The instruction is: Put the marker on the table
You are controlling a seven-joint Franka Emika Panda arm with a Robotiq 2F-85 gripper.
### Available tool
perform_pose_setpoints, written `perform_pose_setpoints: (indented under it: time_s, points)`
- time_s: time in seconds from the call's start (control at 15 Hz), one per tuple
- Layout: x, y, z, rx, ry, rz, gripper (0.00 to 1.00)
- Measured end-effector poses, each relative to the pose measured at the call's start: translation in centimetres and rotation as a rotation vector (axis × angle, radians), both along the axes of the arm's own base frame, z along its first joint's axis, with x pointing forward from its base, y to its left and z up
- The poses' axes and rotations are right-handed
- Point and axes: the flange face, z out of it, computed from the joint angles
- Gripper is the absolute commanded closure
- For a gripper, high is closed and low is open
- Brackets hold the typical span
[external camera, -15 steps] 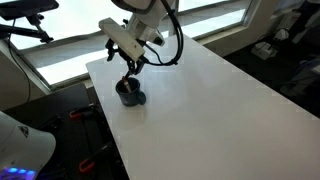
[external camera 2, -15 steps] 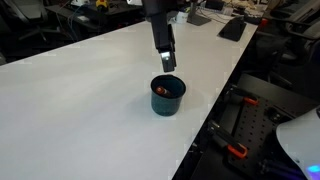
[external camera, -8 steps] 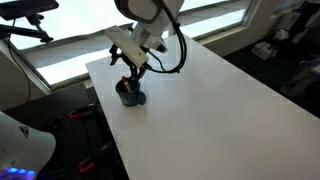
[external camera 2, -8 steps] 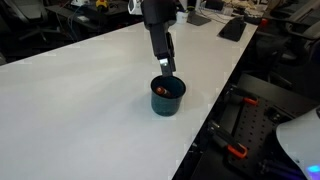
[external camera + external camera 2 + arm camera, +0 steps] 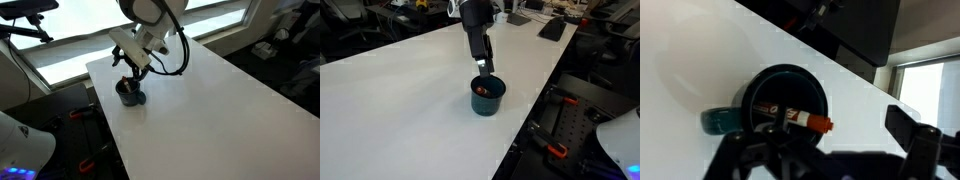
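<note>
Hand hovers over one cup holding one marker.

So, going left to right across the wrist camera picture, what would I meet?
Teal handle of the dark round cup → thin marker with an orange-red tip lying inside that cup → dark blocky finger of the end effector.

We can read no text, brand, number or sign in any view; in the wrist view the marker shows pale marks on its red barrel, too blurred for us to decipher
</note>
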Motion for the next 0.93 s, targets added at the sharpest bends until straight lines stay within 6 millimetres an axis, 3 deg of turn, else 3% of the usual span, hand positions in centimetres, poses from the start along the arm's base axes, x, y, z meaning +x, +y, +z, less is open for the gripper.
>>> perform_pose_setpoints:
  time_s: [0.4,0.73,0.93]
  points:
    - [0.3,-0.8,0.0,0.025,-0.027,0.042,0.0]
    - [1.4,-2.8,0.5,0.008,-0.173,0.238,0.0]
    - [1.3,-3.0,0.3,0.029,-0.199,0.326,0.0]
